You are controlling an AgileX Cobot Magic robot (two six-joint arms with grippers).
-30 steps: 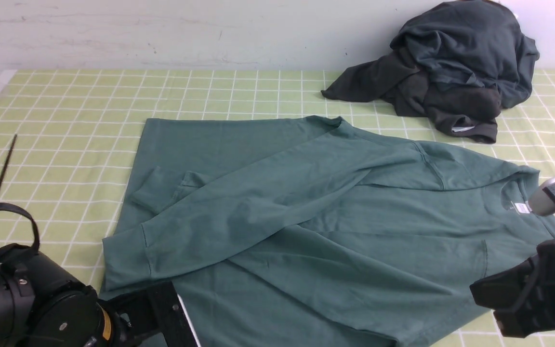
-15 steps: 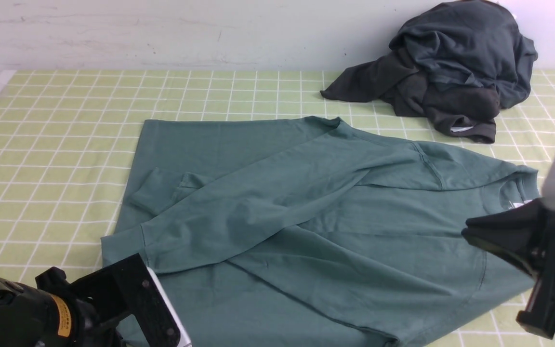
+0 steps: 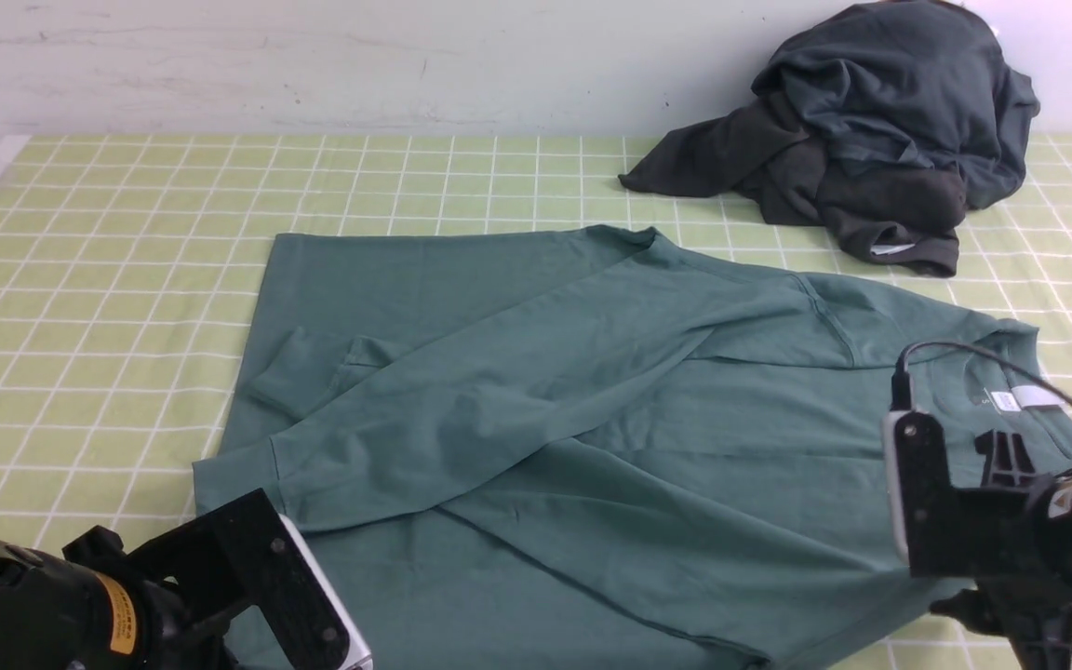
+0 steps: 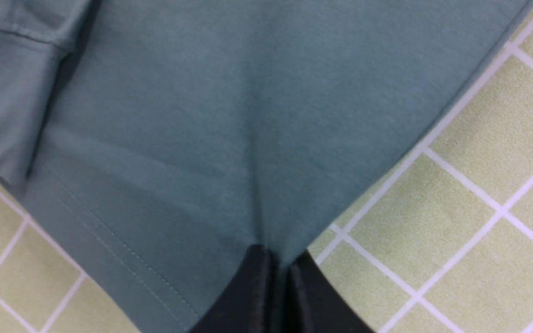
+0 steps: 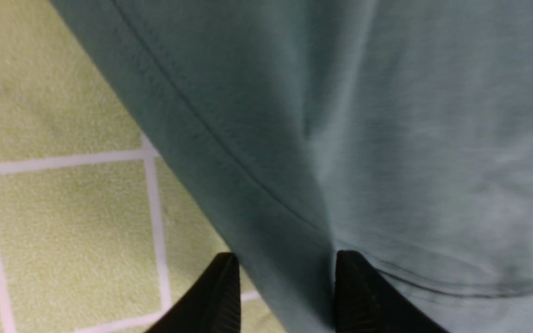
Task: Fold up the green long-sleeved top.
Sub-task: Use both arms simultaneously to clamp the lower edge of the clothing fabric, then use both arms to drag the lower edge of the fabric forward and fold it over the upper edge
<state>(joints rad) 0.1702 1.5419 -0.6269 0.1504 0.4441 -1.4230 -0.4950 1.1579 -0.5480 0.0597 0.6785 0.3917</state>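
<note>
Green long-sleeved top (image 3: 592, 419) is caught at its near edge by the left arm. The left gripper (image 4: 275, 277) has its two black fingers (image 4: 252, 296) pressed together with a fold of the green fabric pinched between their tips, close to the stitched hem, and the cloth puckers into a crease running away from the pinch. The right gripper (image 5: 285, 277) stands with its fingers (image 5: 222, 291) apart. The seamed edge of the top passes through the gap, with one finger over the checked cloth (image 5: 63, 222) and the other at the fabric; the view is too blurred to tell whether either finger touches it. In the front view the left arm sits low at the top's near left corner and the right arm at its near right side, just below the neckline, with a thin cable (image 3: 964, 349) arching over the fabric. The top lies spread flat in the middle of the checked cloth, neck toward the robot's right with a white label (image 3: 1025, 398) showing. One sleeve (image 3: 517, 372) is folded slantwise across the body, and its cuff (image 3: 238, 484) lies at the near left. A second cuff (image 3: 299, 368) lies on the body beside it. Close behind the top, at the far right against the wall, sits a pile of dark clothes (image 3: 871, 121).
</note>
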